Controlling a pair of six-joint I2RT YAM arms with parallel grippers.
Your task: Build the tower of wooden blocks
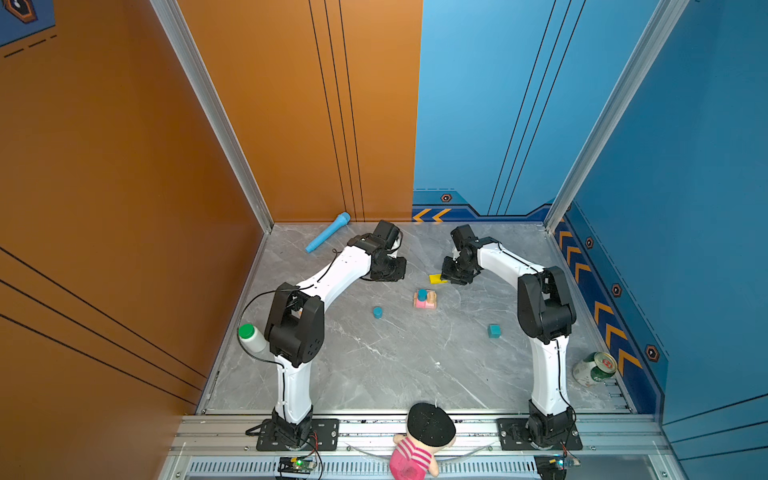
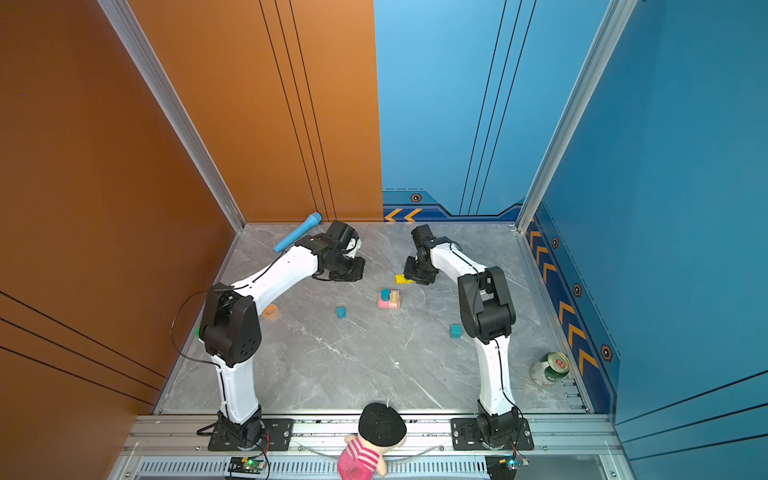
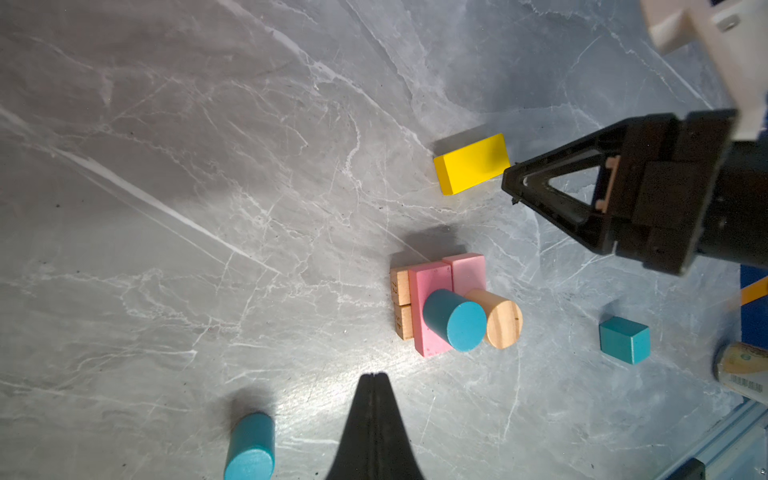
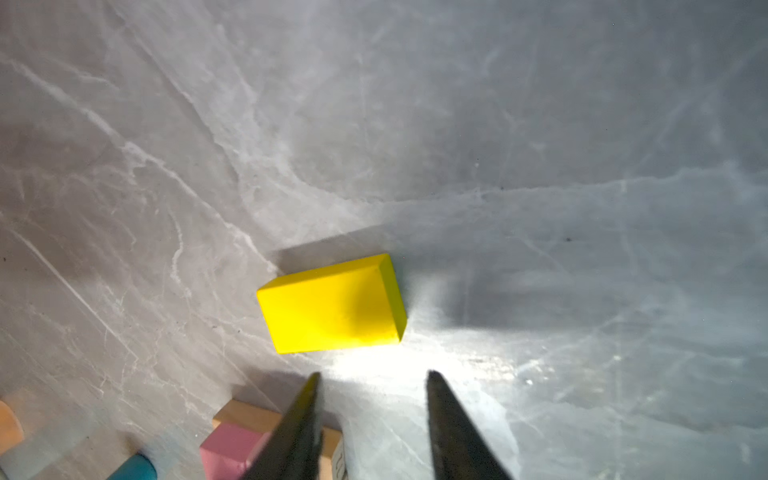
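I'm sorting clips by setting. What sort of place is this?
Probably a robot test booth: two arms bolted to a metal rail, printed orange and blue wall panels boxing in a marble-look table, toy blocks scattered.

Bare table [image 4: 540,124] all around yellow bar [image 4: 332,305]; tower [image 3: 449,307] the nearest obstacle.

Two robot arms, left arm [image 1: 332,274] and right arm [image 1: 503,259], on one grey marble desk [image 1: 395,365]. Nine wood blocks show: one yellow bar [image 3: 471,164]; two pink bars, deep pink bar [image 3: 430,307] and pale pink bar [image 3: 467,272]; two tan bars [image 3: 401,286]; two blue cylinders, stacked blue cylinder [image 3: 455,320] and loose blue cylinder [image 3: 249,446]; one tan cylinder [image 3: 503,320]; one teal cube [image 3: 624,338]. One each of: toy microphone [image 1: 328,232], white bottle with green cap [image 1: 251,338], drink can [image 1: 594,368], orange tape ring [image 2: 266,313], doll in a black hat [image 1: 430,424].
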